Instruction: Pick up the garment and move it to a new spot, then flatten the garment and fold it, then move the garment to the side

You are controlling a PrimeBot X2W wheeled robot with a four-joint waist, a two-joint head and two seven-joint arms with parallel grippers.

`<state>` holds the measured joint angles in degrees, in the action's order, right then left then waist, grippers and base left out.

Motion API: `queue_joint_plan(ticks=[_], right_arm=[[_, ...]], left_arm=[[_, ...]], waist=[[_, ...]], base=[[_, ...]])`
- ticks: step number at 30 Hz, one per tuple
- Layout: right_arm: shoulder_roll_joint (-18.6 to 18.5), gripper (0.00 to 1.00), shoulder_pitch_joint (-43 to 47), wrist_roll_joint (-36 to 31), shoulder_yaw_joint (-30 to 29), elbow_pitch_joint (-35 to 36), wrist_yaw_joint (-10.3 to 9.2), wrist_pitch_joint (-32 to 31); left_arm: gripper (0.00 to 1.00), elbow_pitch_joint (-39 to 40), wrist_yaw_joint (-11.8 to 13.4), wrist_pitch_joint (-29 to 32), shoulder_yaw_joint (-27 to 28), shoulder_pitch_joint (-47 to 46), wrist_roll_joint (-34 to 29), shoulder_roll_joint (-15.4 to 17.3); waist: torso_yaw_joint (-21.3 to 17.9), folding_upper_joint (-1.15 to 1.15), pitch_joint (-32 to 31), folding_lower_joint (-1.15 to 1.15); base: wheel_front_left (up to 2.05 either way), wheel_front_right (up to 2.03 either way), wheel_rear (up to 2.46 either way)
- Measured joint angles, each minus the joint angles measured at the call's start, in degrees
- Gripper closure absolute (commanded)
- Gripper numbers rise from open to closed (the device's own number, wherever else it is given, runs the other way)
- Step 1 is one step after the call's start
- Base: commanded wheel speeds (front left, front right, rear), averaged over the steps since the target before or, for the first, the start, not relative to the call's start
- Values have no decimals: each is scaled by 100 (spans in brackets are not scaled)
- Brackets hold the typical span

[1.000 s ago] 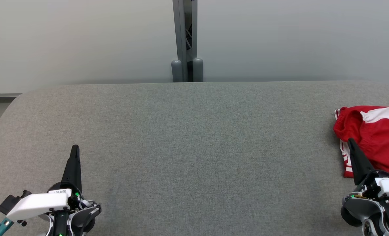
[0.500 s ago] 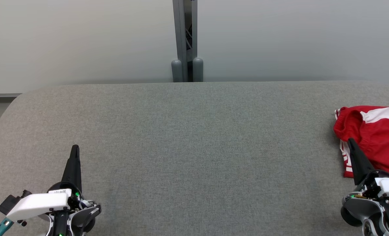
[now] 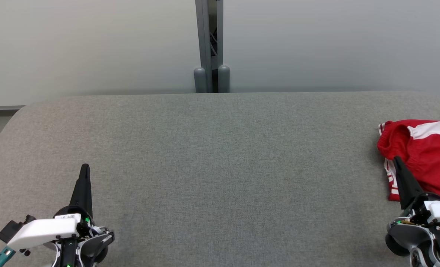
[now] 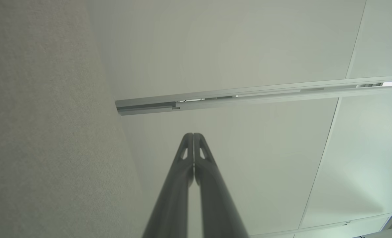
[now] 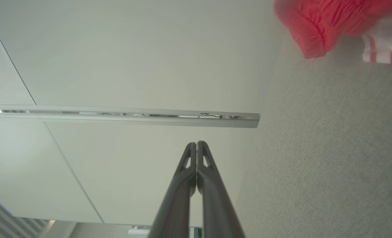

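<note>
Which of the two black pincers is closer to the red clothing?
The right gripper, just beside the red garment; the left gripper sits far across the grey table.

Open ground: the table [image 3: 220, 167] lies flat and bare in front of the post [image 3: 208, 44] and well to its left. Far limit: the post stands upright behind the table's back edge, against the wall [image 3: 93, 44]. Obstacle: the garment [image 3: 427, 157], a crumpled heap well right of the post, near the table's right end.
</note>
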<state>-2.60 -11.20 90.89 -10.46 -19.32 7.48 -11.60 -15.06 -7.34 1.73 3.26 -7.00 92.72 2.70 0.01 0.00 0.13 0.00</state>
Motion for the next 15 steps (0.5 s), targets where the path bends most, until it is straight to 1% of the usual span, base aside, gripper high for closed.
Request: queue_joint_plan(ticks=[15], right_arm=[[0, 100, 0, 0, 0, 0, 0, 0]], left_arm=[[100, 0, 0, 0, 1, 0, 0, 0]], waist=[[0, 0, 0, 0]], base=[[0, 0, 0]])
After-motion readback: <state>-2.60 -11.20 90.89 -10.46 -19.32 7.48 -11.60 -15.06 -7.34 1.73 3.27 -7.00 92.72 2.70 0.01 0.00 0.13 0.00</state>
